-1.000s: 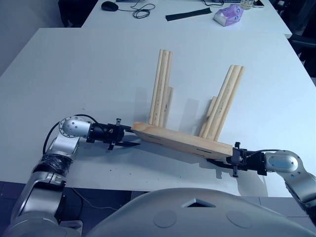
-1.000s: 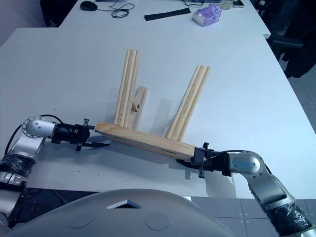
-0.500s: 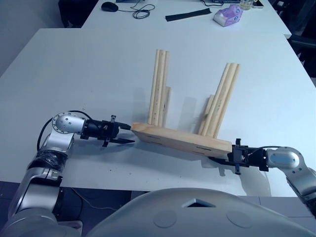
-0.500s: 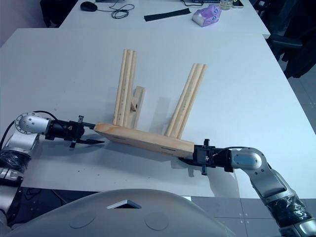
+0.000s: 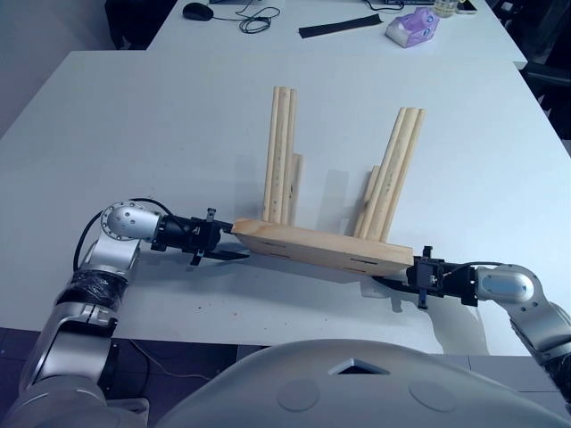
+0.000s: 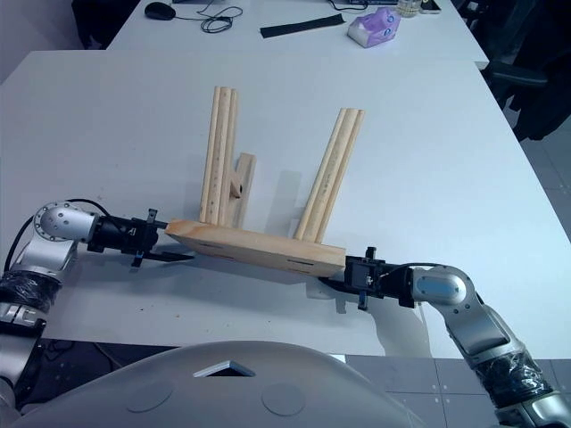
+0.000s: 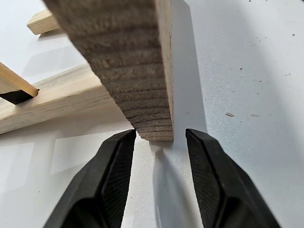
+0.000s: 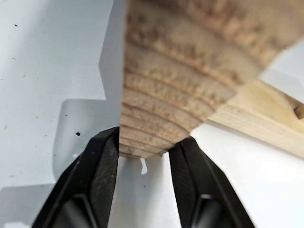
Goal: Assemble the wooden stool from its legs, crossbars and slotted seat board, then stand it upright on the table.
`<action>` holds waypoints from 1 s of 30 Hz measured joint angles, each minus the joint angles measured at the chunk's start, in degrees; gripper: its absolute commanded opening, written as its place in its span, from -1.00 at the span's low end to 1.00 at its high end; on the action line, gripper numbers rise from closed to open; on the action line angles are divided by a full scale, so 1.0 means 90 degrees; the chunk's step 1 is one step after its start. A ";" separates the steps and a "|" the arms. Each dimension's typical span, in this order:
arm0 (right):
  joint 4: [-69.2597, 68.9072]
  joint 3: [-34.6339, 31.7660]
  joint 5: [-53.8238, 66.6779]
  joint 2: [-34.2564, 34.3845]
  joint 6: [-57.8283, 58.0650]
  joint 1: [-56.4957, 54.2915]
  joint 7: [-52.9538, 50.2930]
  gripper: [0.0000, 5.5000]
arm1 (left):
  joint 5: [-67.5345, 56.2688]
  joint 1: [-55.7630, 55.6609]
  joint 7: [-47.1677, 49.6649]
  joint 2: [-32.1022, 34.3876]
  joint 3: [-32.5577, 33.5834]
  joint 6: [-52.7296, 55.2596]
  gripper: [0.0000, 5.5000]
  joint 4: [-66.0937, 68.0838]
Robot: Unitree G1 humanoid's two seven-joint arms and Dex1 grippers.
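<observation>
Left eye view: the stool (image 5: 393, 169) rests on its side near centre on the tabletop (image 5: 134, 116), legs pointing away from me. It looks like stiff, light wood, best gripped at the seat board's (image 5: 321, 248) ends. My right hand (image 5: 397, 278) is clamped on one end. My left hand (image 5: 234, 242) is apart, straddling the other. The legs lean less than a second ago.

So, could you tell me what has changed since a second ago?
The right tool, shut on the pale wooden slotted seat board, shifted its end leftward and up the head view, so the round wooden legs lean less rightward. The left tool drew back briefly, then returned. The rest stayed put.
</observation>
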 measured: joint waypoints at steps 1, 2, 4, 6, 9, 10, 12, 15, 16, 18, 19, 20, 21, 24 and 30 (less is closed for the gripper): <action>-0.0005 0.0001 -0.0003 -0.0001 0.0004 0.0001 0.0000 -0.37 | 0.0008 0.0017 0.0036 -0.0020 -0.0005 0.0003 -0.28 -0.0002; -0.0010 0.0003 -0.0006 -0.0003 0.0009 0.0001 0.0000 -0.37 | 0.0016 0.0026 0.0068 -0.0058 -0.0011 0.0008 -0.28 -0.0004; -0.0017 0.0006 -0.0010 -0.0011 0.0013 0.0007 -0.0002 -0.37 | 0.0027 0.0037 0.0166 -0.0104 -0.0018 0.0068 -0.28 -0.0010; -0.0023 0.0011 -0.0014 -0.0029 0.0012 0.0010 -0.0009 -0.37 | 0.0036 0.0066 0.0265 -0.0119 -0.0025 0.0168 -0.28 -0.0071; -0.0022 0.0029 -0.0047 -0.0081 -0.0046 0.0017 -0.0007 -0.37 | 0.0034 0.0126 0.0394 -0.0130 -0.0033 0.0426 -0.28 -0.0191; -0.0017 0.0032 -0.0057 -0.0096 -0.0082 0.0023 -0.0008 -0.37 | 0.0029 0.0135 0.0411 -0.0138 -0.0034 0.0489 -0.28 -0.0201; -0.0014 0.0061 -0.0101 -0.0123 -0.0179 0.0026 -0.0014 -0.37 | 0.0042 0.0136 0.0449 -0.0190 -0.0085 0.0540 -0.28 -0.0203; -0.0035 0.0171 -0.0205 -0.0126 -0.0311 0.0029 -0.0018 -0.37 | 0.0178 0.0139 0.0429 -0.0374 -0.0215 0.0471 -0.28 -0.0027; -0.0030 0.0192 -0.0210 -0.0126 -0.0348 0.0032 -0.0022 -0.37 | 0.0197 0.0095 0.0415 -0.0361 -0.0211 0.0413 -0.28 0.0109; -0.0021 0.0213 -0.0220 -0.0140 -0.0390 0.0030 -0.0029 -0.37 | 0.0229 -0.0056 0.0366 -0.0342 -0.0192 0.0273 -0.28 0.0366; -0.0016 0.0220 -0.0223 -0.0145 -0.0407 0.0028 -0.0035 -0.37 | 0.0242 -0.0128 0.0342 -0.0341 -0.0186 0.0226 -0.28 0.0476; -0.0014 0.0225 -0.0224 -0.0152 -0.0417 0.0026 -0.0041 -0.37 | 0.0259 -0.0184 0.0324 -0.0341 -0.0186 0.0193 -0.28 0.0541; -0.0014 0.0231 -0.0226 -0.0157 -0.0427 0.0025 -0.0050 -0.37 | 0.0270 -0.0204 0.0310 -0.0341 -0.0186 0.0166 -0.28 0.0558; -0.0014 0.0248 -0.0235 -0.0169 -0.0456 0.0025 -0.0085 -0.37 | 0.0271 -0.0208 0.0282 -0.0345 -0.0188 0.0119 -0.28 0.0563; -0.0015 0.0262 -0.0236 -0.0205 -0.0479 0.0025 -0.0107 -0.37 | 0.0253 -0.0148 0.0156 -0.0345 -0.0197 0.0088 -0.28 0.0472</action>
